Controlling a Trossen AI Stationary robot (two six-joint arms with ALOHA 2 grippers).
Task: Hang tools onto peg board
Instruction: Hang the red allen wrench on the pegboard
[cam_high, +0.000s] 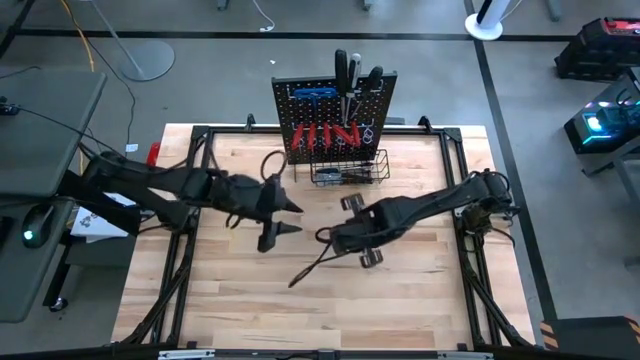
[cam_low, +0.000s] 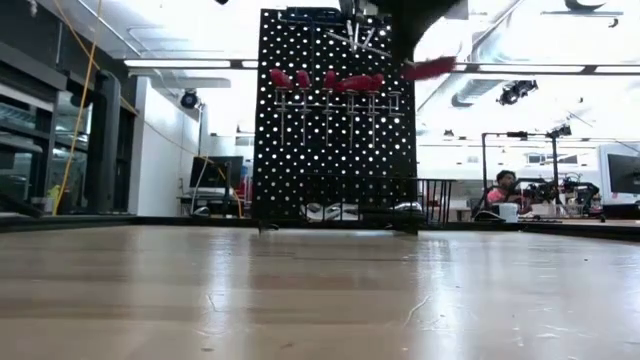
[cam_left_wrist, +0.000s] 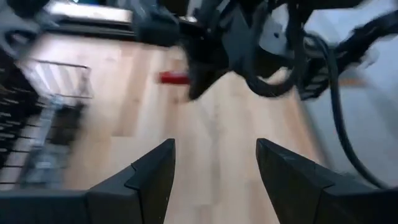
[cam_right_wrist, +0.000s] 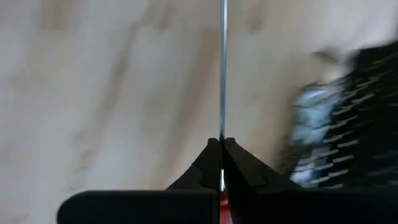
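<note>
Right gripper is clamped on a red-handled screwdriver in my high view, its arm reaching in low from the right edge toward the table's middle. My left gripper hangs spread and empty just left of it, arm stretched level from the left. Behind both, the peg board stands upright with its wire basket.

Low view: I see red handles hanging in a row on the peg board.

Right wrist view: 2 fingers pinch the thin metal shaft, which points straight ahead over the wood.
</note>
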